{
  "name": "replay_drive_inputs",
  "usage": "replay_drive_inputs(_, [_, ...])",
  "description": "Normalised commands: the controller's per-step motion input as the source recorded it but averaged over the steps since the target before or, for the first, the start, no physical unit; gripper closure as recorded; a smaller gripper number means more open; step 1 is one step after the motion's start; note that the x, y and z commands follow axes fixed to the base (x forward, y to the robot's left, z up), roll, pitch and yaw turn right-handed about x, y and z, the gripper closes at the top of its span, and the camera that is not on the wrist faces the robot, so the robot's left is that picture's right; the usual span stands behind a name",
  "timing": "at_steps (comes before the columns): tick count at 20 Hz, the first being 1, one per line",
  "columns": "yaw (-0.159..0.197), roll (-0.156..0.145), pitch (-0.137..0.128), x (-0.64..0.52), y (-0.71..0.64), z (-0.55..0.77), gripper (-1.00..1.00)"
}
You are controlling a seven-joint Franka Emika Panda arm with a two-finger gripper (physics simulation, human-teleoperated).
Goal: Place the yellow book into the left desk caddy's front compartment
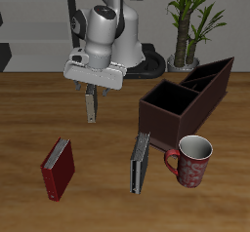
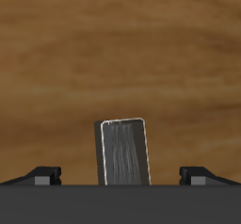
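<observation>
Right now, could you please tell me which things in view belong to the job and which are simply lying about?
For the job: yellow book, standing beside the red mug; left desk caddy with its front compartment; the open tool.
Lying about: red book; dark grey slim book beneath the tool; red mug; potted plant.

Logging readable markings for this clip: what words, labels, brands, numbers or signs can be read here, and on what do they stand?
None can be read.
The red book: plain cover, no title visible.
The slim book beside the red mug: streaked cover in the wrist view, no letters.
The mug: mottled pattern only, no text.
The caddy: plain dark walls.
The gripper and arm: no legible markings.
</observation>
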Motion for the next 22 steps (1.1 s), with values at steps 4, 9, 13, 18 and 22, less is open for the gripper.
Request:
replay_drive_inputs(4, [-0.001,0.000,0.018,0.01,-0.02,-0.09,-1.00])
replay_drive_inputs(9, [-0.014,-0.005,0.029,0.03,-0.10,-0.18,-1.00])
replay_drive_inputs(13, [-0.023,-0.018,0.038,0.11,-0.14,-0.22,1.00])
replay_drive_inputs(18, [-0.008,0.006,0.000,0.02,-0.01,0.00,1.00])
replay_drive_inputs(22, [-0.023,0.032,-0.054,-0.03,0.15,0.35,1.00])
